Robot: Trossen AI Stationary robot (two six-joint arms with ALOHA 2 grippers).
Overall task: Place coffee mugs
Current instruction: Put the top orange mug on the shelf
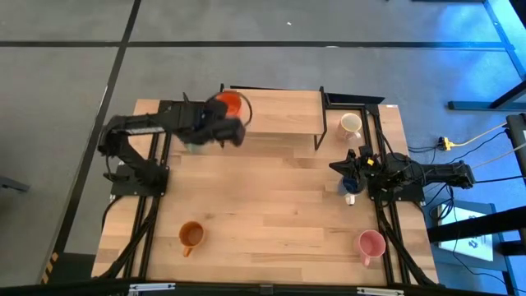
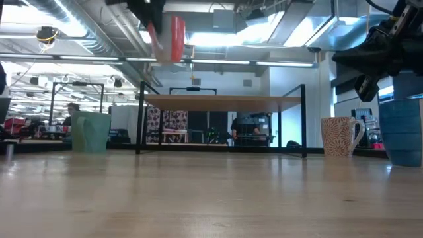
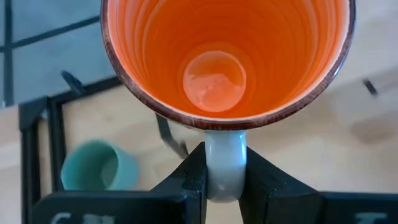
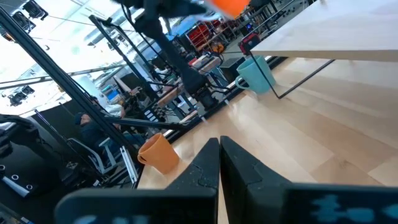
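Left gripper pinches the handle of the red-orange mug, held in the air above the left end of the raised shelf. Right gripper, fingers pressed together, waits at the table's right edge, above the blue mug.

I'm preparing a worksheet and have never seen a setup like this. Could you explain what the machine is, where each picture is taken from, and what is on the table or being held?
Two dark robot arms work at a wooden table with a raised shelf. One camera looks down from above, one sits at table height, and one rides on each wrist. The left gripper holds a red-orange mug by its handle in the air at the shelf's end. The right gripper waits shut at the table's right edge, over a dark blue mug. Green, cream-white, orange and pink mugs stand around.
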